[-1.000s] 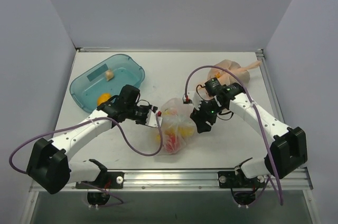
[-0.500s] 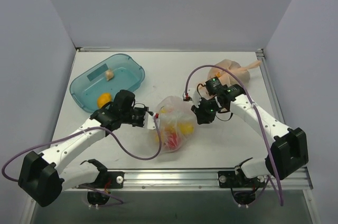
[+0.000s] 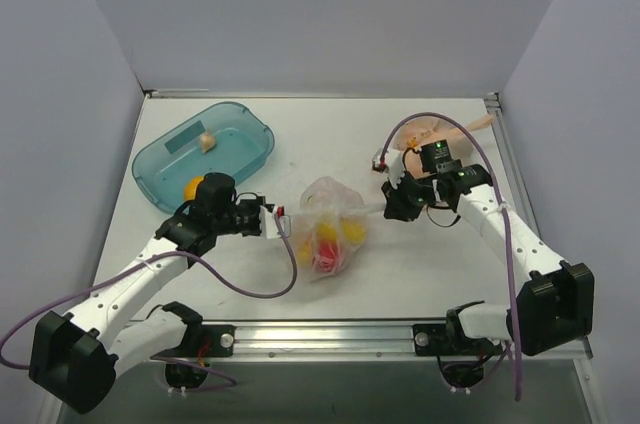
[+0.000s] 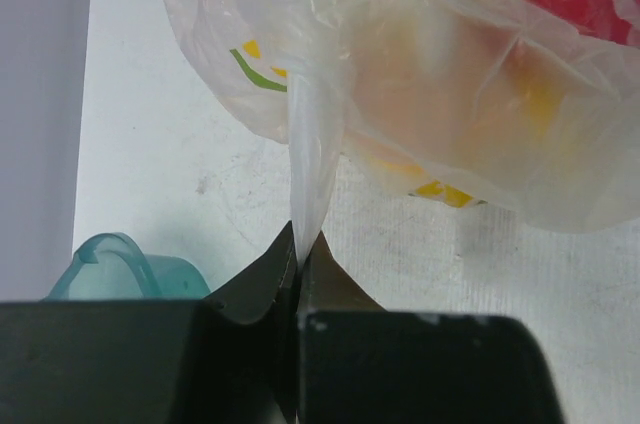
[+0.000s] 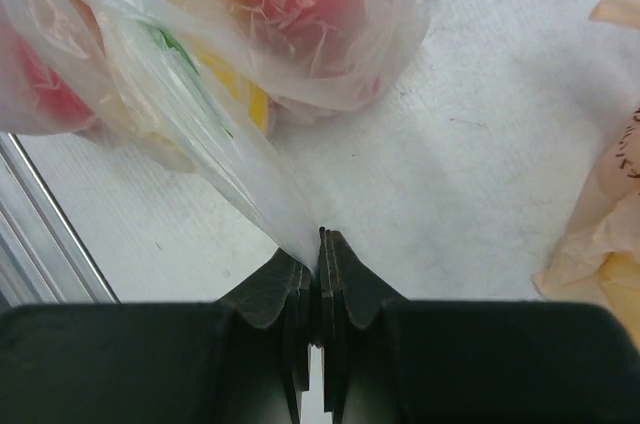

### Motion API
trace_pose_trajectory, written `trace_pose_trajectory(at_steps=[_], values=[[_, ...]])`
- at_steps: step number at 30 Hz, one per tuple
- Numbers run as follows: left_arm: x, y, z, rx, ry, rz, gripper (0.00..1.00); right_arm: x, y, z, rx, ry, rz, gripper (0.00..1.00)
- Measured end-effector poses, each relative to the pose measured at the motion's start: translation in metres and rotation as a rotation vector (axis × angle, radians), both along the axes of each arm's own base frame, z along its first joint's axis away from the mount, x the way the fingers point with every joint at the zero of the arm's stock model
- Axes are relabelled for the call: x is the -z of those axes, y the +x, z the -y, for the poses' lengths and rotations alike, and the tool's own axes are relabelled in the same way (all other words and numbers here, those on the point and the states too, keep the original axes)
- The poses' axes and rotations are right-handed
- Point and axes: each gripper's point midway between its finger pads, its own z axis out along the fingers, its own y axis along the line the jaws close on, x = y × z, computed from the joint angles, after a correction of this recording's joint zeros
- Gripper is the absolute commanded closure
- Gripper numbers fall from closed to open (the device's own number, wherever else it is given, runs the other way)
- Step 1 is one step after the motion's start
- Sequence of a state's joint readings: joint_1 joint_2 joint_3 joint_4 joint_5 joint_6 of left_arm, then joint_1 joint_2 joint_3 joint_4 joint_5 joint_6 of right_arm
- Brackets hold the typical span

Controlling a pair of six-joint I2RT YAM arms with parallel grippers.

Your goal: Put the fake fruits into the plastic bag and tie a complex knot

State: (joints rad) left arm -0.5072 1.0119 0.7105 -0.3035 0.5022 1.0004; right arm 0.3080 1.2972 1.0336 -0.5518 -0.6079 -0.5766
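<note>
Your left gripper (image 4: pixel 297 234) and right gripper (image 5: pixel 320 234) are each pinched shut on a thin tail of the plastic bag (image 3: pixel 330 212), which sits on the table (image 3: pixel 420 269) between them — pull too hard and the film may rip or slip from the jaws. The bag holds red and yellow fake fruits (image 3: pixel 327 247), but the teal tray (image 3: pixel 235 144) has an orange fruit (image 3: pixel 195 187) and a small pale piece (image 3: pixel 207 141) — left out if you tie now.

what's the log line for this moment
bag: holds fruits, ends taut | left gripper: shut on bag end | right gripper: shut on other end | tray: orange fruit inside
</note>
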Motion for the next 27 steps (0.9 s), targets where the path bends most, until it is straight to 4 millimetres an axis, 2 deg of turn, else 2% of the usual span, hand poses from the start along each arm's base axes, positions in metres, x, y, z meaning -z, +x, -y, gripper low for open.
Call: trace_pose_trajectory(at_steps=[5, 9, 19, 27], values=[[0.021, -0.002, -0.012, -0.012, 0.008, -0.036, 1.0, 0.023, -0.008, 0.008, 0.015, 0.026, -0.043, 1.0], [0.031, -0.003, -0.017, -0.004, 0.012, -0.043, 1.0, 0.033, -0.008, 0.016, 0.032, 0.061, -0.056, 1.0], [0.037, -0.005, -0.019, 0.017, 0.014, -0.044, 1.0, 0.041, -0.012, 0.03, 0.062, 0.1, -0.067, 1.0], [0.045, -0.003, -0.02, -0.017, 0.018, -0.118, 1.0, 0.041, -0.008, 0.04, 0.106, 0.086, -0.063, 1.0]])
